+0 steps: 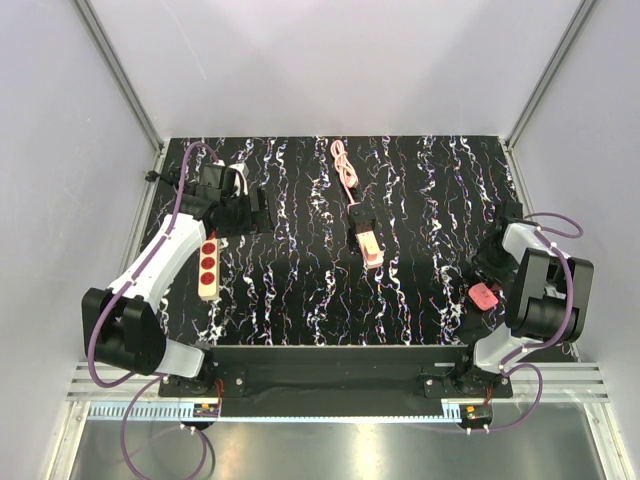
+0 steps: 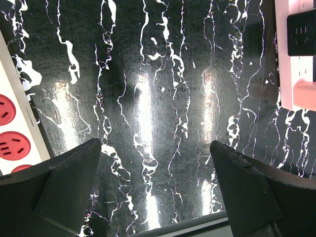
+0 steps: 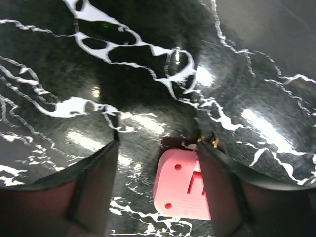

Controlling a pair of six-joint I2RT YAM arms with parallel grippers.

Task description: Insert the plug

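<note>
The plug (image 3: 180,185) is a small pink block lying flat on the black marbled table, its brass prongs (image 3: 208,141) pointing away from the camera. My right gripper (image 3: 158,143) stands open around it. The right finger (image 3: 232,182) is against the plug's side, while the left finger (image 3: 89,182) is well clear of it. In the top view the plug (image 1: 484,295) lies at the right edge under the right gripper (image 1: 488,282). My left gripper (image 2: 155,145) is open and holds nothing, over bare table at the far left (image 1: 262,212).
A beige strip with red sockets (image 1: 207,267) lies by the left arm and shows in the left wrist view (image 2: 12,133). A slim pink power strip (image 1: 368,246) with coiled cord (image 1: 345,168) lies mid-table; its end (image 2: 296,74) shows at that view's upper right.
</note>
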